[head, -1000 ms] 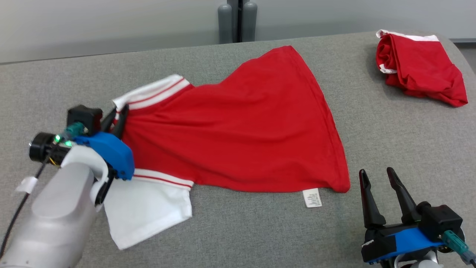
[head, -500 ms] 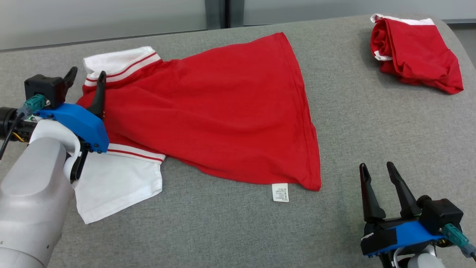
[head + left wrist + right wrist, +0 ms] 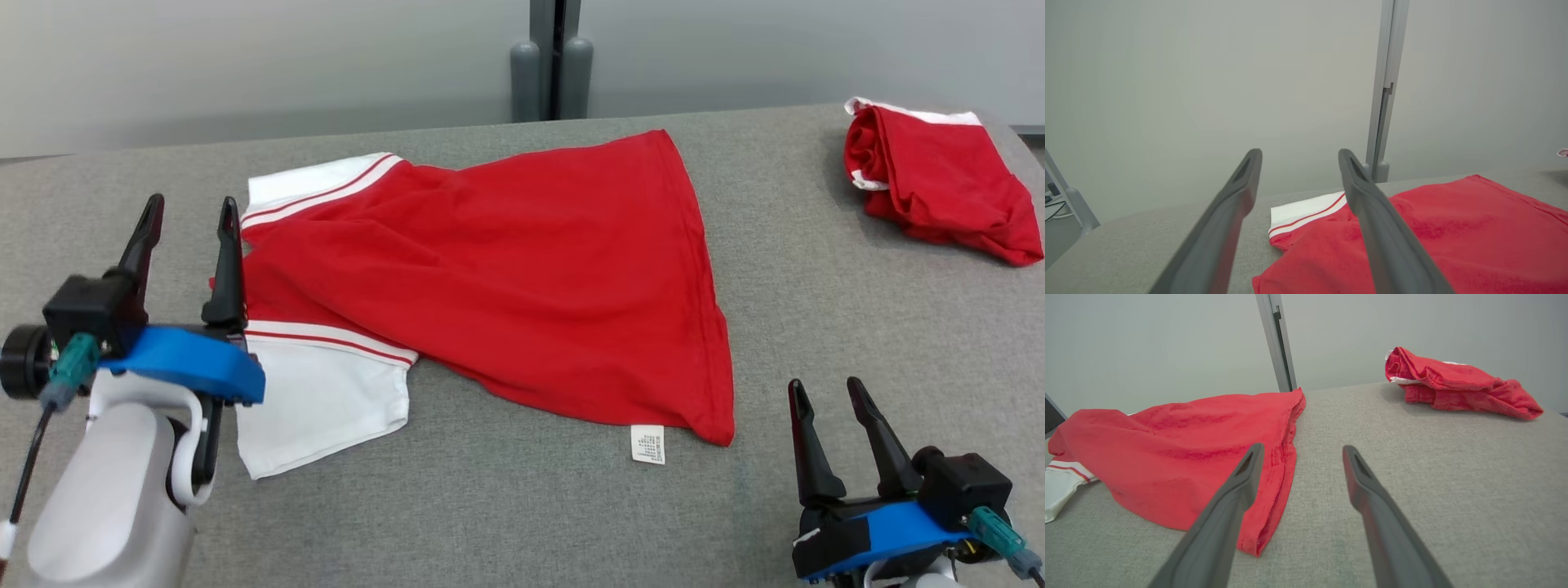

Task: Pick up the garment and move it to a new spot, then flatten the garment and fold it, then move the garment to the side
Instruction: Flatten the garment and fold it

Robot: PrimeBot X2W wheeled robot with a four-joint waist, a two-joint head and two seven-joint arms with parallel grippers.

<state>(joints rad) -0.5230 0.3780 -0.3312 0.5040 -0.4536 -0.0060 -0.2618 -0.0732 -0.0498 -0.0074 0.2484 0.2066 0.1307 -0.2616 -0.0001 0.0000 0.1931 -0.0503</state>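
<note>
A red garment [image 3: 506, 269] with white, red-striped sleeves lies spread over the grey table [image 3: 522, 514], its white label at the near hem. My left gripper [image 3: 192, 211] stands open beside the garment's left edge, lifted off the cloth and holding nothing. In the left wrist view the same garment [image 3: 1437, 232] lies below and right of my left gripper [image 3: 1299, 157]. My right gripper [image 3: 823, 392] is open near the table's front right, apart from the hem. The right wrist view shows that garment [image 3: 1184, 441] to the left of my right gripper [image 3: 1302, 453].
A second red garment [image 3: 939, 180], bunched into a heap, sits at the table's far right corner and appears as a red heap [image 3: 1453, 379] in the right wrist view. A grey post [image 3: 551, 57] stands behind the table against a pale wall.
My left gripper was shut on the garment's left edge, has let it go and opened, and now stands lifted beside it. The head camera shifted. The right gripper stayed still.
</note>
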